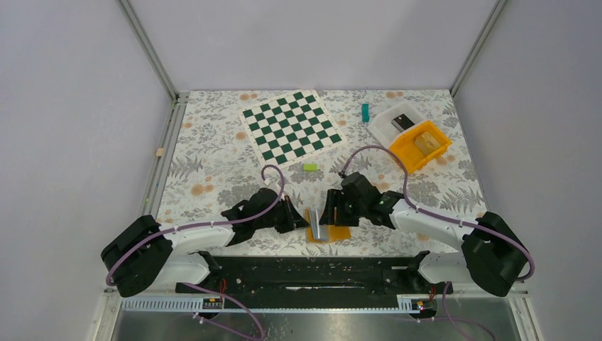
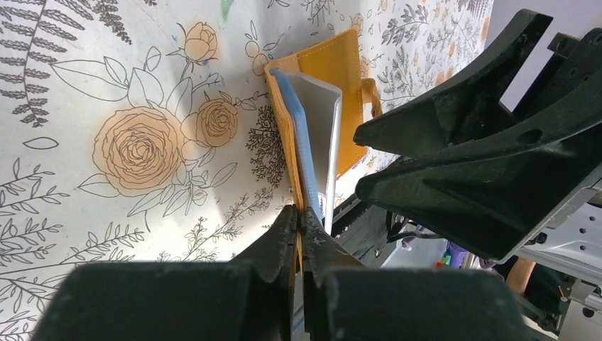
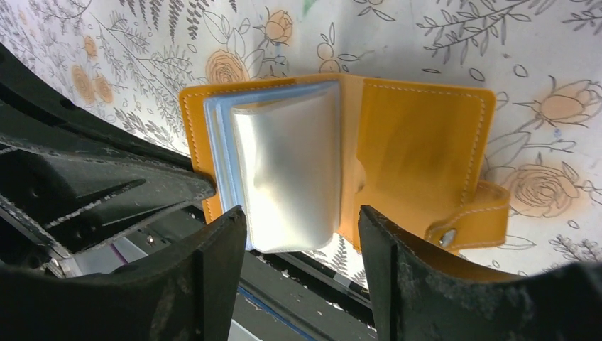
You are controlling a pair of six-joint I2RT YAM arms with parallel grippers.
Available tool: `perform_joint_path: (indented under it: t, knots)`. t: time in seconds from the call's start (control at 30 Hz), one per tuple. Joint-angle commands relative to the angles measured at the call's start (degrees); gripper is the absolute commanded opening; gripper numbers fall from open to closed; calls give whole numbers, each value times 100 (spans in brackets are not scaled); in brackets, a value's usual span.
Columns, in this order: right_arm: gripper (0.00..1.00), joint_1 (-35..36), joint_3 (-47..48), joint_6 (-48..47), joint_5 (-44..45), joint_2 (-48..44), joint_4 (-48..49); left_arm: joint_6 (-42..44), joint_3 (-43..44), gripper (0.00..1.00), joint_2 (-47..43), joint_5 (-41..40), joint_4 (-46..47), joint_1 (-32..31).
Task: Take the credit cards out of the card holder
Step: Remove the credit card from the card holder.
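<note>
Low, left gripper (image 2: 298, 217) pinching card holder (image 3: 419, 142) edge, right gripper (image 3: 302, 217) open, facing it.

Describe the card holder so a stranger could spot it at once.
On the floral table, look near the front edge, between the left gripper and the right gripper. The card holder sits there: a flat orange wallet, open like a book, with clear sleeves and light-blue cards inside. Unlike the deep orange bin at the far right, it is thin and stitched.
</note>
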Motion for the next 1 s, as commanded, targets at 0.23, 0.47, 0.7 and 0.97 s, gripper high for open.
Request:
perform_joint_path:
  t: [0.23,0.47,0.7,0.97]
  knots:
    - [69,275,394,200,95,522,381,108,270,0,-4,-1,190,-48]
    - [61,333,561,82,688,603,-217,190,310,0,-114,-21,6,-56]
    - [58,335,419,-95,1327,231,-703,272,227,0,-188,-229,-251,-58]
    - [54,331,260,-206,1519,12,-838,339,216,0,-179,-227,-396,-54]
